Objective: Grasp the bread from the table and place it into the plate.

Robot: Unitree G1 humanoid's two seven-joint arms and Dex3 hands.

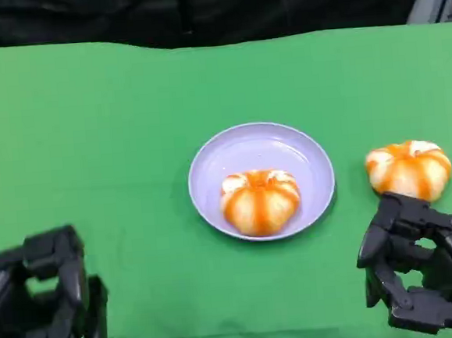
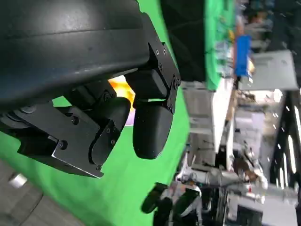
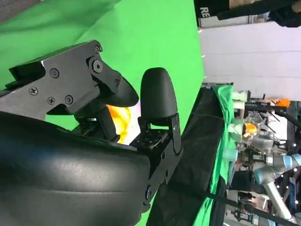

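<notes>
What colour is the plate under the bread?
Pale lavender-blue plate, clearest in the head view; the bread on it is orange-and-white.

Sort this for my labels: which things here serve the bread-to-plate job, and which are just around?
Job: bread on the table; plate; bread on the plate; right hand, nearest the loose bread.
Around: green table cloth; left hand, holding nothing.

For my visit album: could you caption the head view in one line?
One bread sits in the plate, another waits beside the right hand.
</notes>
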